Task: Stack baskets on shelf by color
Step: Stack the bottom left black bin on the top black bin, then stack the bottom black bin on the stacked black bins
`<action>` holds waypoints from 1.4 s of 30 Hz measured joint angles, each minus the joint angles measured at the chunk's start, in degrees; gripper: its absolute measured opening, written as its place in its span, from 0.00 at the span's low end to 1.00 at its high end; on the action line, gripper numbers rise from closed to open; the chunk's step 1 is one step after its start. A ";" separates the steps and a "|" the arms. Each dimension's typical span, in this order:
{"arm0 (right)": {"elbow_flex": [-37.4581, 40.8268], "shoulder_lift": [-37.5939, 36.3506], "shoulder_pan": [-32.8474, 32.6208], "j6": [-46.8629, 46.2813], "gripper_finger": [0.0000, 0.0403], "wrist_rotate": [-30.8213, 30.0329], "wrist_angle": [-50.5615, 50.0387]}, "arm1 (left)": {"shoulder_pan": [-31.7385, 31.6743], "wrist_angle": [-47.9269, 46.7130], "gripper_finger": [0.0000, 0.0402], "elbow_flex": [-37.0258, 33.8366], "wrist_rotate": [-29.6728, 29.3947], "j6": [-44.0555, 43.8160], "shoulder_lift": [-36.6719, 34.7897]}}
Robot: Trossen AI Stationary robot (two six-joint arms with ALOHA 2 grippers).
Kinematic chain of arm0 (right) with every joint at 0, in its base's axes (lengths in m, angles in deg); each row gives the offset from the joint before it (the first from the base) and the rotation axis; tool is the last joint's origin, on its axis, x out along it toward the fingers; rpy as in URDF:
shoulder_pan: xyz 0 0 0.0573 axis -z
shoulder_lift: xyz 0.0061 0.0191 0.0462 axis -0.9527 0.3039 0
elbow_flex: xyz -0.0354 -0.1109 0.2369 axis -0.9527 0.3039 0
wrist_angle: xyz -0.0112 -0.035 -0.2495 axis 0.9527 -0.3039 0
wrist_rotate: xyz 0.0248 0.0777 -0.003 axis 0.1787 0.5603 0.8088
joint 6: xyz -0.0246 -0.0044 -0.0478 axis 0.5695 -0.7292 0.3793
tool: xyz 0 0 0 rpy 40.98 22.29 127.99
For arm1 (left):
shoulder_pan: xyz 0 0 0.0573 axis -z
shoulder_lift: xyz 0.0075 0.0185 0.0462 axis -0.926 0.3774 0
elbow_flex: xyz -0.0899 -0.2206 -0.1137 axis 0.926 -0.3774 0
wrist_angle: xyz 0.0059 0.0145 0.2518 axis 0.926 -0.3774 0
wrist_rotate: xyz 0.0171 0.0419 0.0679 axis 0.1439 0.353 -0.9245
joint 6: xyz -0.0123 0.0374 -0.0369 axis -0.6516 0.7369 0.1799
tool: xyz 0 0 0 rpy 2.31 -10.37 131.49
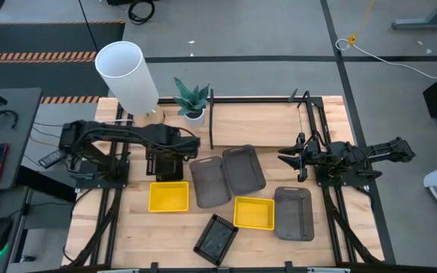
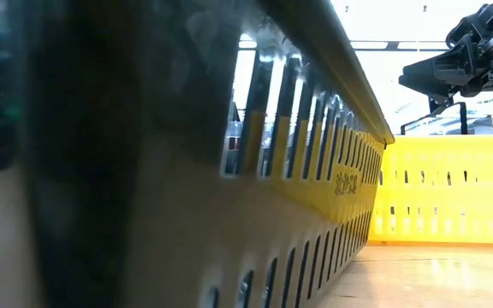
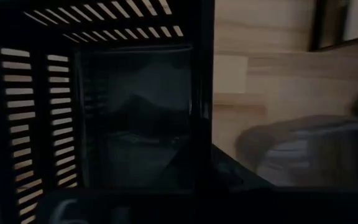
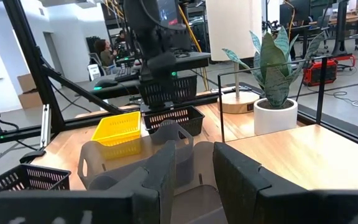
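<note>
My left gripper (image 1: 165, 156) hangs over the table's left middle, pointing down and shut on a black mesh basket (image 4: 166, 91). Right below it is a second black mesh basket (image 4: 178, 119); whether the two touch, I cannot tell. A yellow basket (image 1: 168, 196) lies just nearer. Three dark grey baskets (image 1: 209, 180) (image 1: 243, 168) (image 1: 294, 213), another yellow one (image 1: 254, 212) and a black one (image 1: 216, 236) lie on the table. The shelf (image 1: 212, 121) stands at the far middle. My right gripper (image 1: 285, 156) waits open at the right, pointing level. My left gripper comes from above, fingers pointing down, onto the top rim (image 4: 160, 76) of the black mesh basket. The wrist view looks into the basket's dark inside (image 3: 142, 118) and the fingers themselves are hidden. The basket hangs about level, opening up, clear of the table.
A white cylindrical lamp (image 1: 126, 74) and a potted plant (image 1: 193, 100) stand at the far left beside the shelf. In the low view a black basket wall (image 2: 298, 197) fills most of the picture. Bare wood shows on the shelf board (image 1: 271, 125).
</note>
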 joint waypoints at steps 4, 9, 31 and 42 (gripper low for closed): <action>-0.01 0.00 0.00 0.00 0.28 0.01 0.00 | -0.72 0.04 0.03 0.00 0.69 0.10 3.64; -0.01 0.00 0.00 -0.01 0.28 0.02 0.00 | -0.57 0.94 0.06 0.00 1.68 0.51 6.75; 0.00 0.00 0.00 0.00 0.28 0.02 0.00 | 6.58 22.38 0.30 -0.02 11.07 15.28 2.38; -0.01 -0.01 -0.01 -0.02 0.28 0.00 -0.02 | 20.66 45.90 0.29 -0.02 8.73 17.86 3.81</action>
